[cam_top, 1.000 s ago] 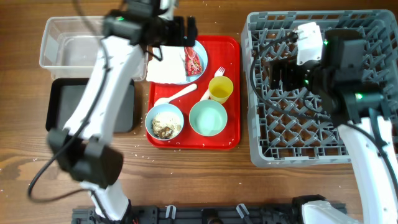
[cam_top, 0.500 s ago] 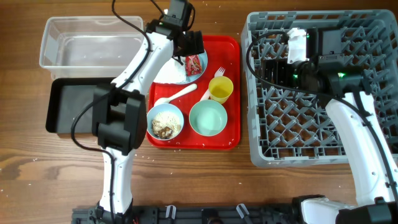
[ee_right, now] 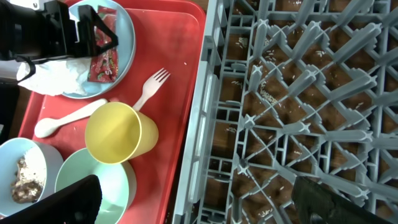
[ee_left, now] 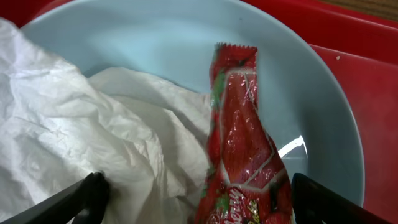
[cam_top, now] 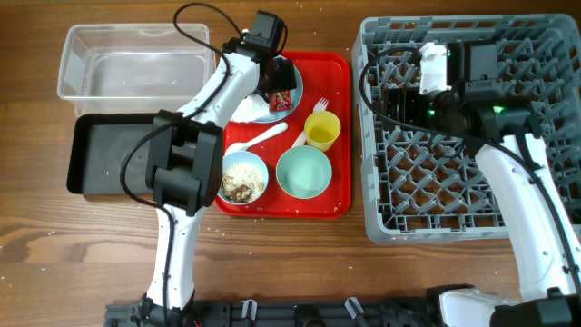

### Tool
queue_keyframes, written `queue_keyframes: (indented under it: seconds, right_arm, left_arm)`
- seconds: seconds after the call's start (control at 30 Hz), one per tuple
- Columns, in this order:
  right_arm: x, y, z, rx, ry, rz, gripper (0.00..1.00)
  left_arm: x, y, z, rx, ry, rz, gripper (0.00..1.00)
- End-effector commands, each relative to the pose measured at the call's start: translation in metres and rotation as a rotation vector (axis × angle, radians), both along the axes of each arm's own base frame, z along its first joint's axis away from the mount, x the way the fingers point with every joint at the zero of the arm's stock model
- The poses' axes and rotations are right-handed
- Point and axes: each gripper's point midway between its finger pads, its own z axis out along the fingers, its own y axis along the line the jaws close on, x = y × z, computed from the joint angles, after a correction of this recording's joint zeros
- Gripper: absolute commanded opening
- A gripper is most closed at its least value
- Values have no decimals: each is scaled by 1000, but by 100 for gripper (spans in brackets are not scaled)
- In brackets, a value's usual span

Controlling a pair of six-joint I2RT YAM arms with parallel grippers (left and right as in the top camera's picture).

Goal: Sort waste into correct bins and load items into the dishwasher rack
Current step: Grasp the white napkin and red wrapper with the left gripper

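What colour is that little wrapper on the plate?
Red wrapper with green and white print; clearest in the left wrist view.

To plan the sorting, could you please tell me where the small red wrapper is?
In the left wrist view, the red wrapper lies on the pale blue plate, right of the crumpled napkin, between the two pincers.

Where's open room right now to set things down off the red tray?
Open: the clear tub, the black tray, the rack in its near half, and bare table in front of the red tray. The red tray itself is crowded.
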Motion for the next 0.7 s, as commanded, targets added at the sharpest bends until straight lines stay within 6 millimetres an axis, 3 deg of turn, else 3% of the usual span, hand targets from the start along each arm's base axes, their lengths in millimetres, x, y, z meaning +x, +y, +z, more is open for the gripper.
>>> queue_keyframes:
  seconds: [0.0, 0.1, 0.2, 0.3, 0.33, 0.43, 0.5, 0.57, 0.67]
  right_arm:
    - [0, 5, 4, 23, 8, 0, 100]
    - [-1, 5, 3, 22, 14, 0, 100]
    - [-1, 5, 3, 22, 14, 1, 100]
    - [-1, 5, 3, 22, 13, 0, 100]
    - [-1, 5, 3, 22, 13, 1, 100]
    - [-1, 5, 3, 22, 13, 0, 100]
    - [-1, 5, 3, 22, 13, 0, 100]
    - [-1, 5, 3, 22, 13, 0, 100]
    - [0, 5, 3, 22, 12, 0, 100]
  left_arm:
    - [0, 5, -18, 16, 28, 20, 83]
    - [0, 5, -18, 26, 27, -9, 78]
    - [-6, 8, -21, 66, 49, -92, 79]
    - [-17, 12, -38, 100, 106, -141, 74]
    - [-19, 12, -45, 109, 119, -158, 67]
    - [-26, 15, -54, 126, 152, -183, 8]
    - [-26, 15, -53, 128, 153, -186, 4]
    - [-25, 15, -42, 127, 142, -191, 4]
    - [-10, 15, 15, 103, 57, -179, 4]
